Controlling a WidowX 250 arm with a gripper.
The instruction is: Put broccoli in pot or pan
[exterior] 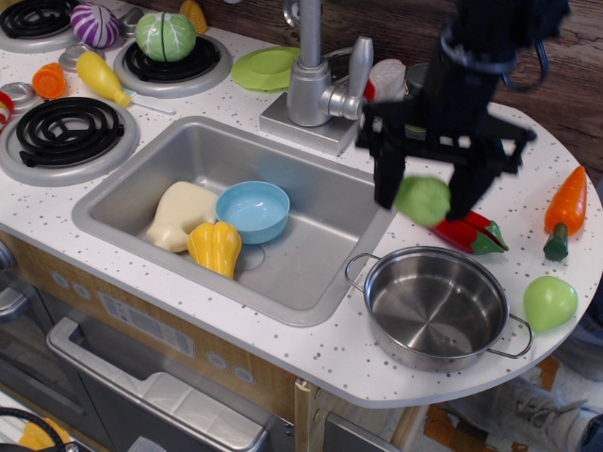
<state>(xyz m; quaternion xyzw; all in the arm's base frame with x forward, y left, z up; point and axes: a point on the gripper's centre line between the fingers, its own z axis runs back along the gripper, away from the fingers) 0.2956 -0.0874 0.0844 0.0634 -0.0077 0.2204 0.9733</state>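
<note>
Pale-green broccoli (422, 200) right of centre in the frame, pinched between the two dark fingers of the gripper (426, 193), jaws clenched on its sides. Held in the air just above and slightly up-frame of the stainless-steel pot (436, 308), over the far rim; no contact with the pot visible. Pot empty, sitting in the lower right on the speckled white counter (509, 151), its left loop handle just beside the sink's right edge.

Partly hidden behind the gripper: a red pepper (471, 233), lying between gripper and pot's far side, only its right end and green stem showing. Further right, an orange carrot (565, 212) near the counter's edge; below it, a smooth green pear-like fruit (549, 302) just beside the pot's right handle.

Left of the gripper, the grey sink (311, 268) holding a light-blue bowl (252, 211), a yellow pepper (215, 247) touching the bowl's lower left, and a cream-coloured piece (181, 215) against both. Behind the sink, the faucet (311, 66), with a lime-green plate (266, 68) to its left and a dark can mostly covered by the arm.

Upper left of the frame: three black coil burners (64, 129), a striped green cabbage (165, 36) on the right one, a purple cabbage (94, 24), a yellow squash (102, 79), an orange slice (49, 80).
</note>
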